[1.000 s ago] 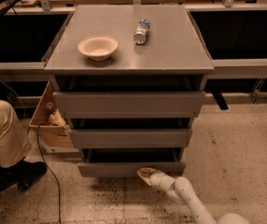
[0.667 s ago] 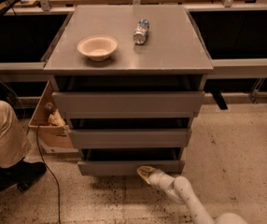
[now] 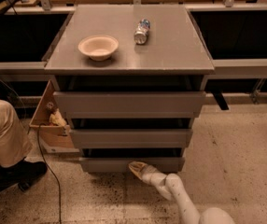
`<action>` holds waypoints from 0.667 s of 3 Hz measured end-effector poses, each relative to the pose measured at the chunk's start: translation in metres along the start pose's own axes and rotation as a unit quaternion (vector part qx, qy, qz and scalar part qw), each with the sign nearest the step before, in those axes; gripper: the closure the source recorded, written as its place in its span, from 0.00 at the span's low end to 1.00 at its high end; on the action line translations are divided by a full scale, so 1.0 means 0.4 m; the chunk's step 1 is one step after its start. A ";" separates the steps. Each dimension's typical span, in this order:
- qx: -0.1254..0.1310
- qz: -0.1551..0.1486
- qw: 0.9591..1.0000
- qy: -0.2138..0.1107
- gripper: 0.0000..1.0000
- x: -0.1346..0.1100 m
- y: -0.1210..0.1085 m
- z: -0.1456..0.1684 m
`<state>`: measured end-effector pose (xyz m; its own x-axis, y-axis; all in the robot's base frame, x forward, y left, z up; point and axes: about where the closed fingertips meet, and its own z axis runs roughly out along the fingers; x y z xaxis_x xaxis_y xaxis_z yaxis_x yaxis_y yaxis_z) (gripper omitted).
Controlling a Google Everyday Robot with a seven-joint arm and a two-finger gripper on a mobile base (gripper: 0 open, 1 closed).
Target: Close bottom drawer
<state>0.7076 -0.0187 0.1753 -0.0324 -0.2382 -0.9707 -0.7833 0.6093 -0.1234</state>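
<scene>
The grey cabinet has three drawer fronts stacked below its top. The bottom drawer (image 3: 124,164) is the lowest and narrowest front, standing out slightly from the cabinet, with a dark gap above it. My gripper (image 3: 137,168) reaches in from the lower right on a white arm, and its tan tip lies against the lower middle of that drawer front. The drawer's inside is hidden.
A beige bowl (image 3: 98,46) and a lying can (image 3: 142,31) rest on the cabinet top (image 3: 171,50). A person's leg and dark shoe (image 3: 12,171) are at the left, with a cable on the floor. An open cardboard box (image 3: 49,120) sits left of the cabinet.
</scene>
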 end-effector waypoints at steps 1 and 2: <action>0.013 -0.010 1.000 -0.022 1.00 -0.029 -0.032 0.043; 0.016 -0.013 0.999 -0.025 1.00 -0.034 -0.035 0.045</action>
<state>0.7302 -0.0103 0.1865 0.0189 -0.2166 -0.9761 -0.7635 0.6272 -0.1539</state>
